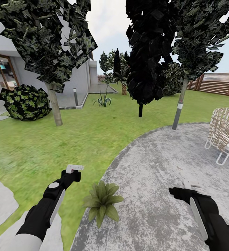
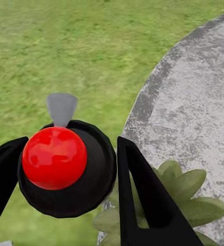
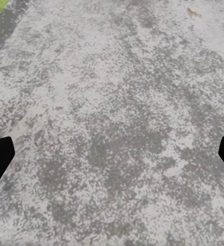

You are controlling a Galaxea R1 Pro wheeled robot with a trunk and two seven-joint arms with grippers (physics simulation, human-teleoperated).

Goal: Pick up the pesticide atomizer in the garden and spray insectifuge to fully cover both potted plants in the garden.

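Observation:
My left gripper (image 1: 73, 171) is shut on the pesticide atomizer (image 1: 75, 167), held over the lawn of the garden (image 1: 41, 146); the gripper's own white piece shows above the fingers. In the left wrist view the atomizer (image 2: 58, 159) shows a round black top with a red button and a grey nozzle, between the two black fingers (image 2: 142, 200). One potted plant (image 1: 102, 201), a low rosette of broad green leaves, sits at the patio's edge, just right of and nearer than that gripper; its leaves (image 2: 188, 192) lie under the fingers. My right gripper (image 1: 174, 191) hangs open over the grey patio (image 3: 112, 102).
A wicker chair (image 1: 224, 134) stands on the patio (image 1: 156, 167) at the right. Tree trunks (image 1: 55, 108) (image 1: 177, 111), a dark bush (image 1: 25, 103), a bollard lamp (image 1: 75, 97) and a spiky plant (image 1: 103, 100) stand farther off. Stepping stones (image 1: 1, 202) lie at lower left; a slat fence (image 1: 215, 83) runs at the back right.

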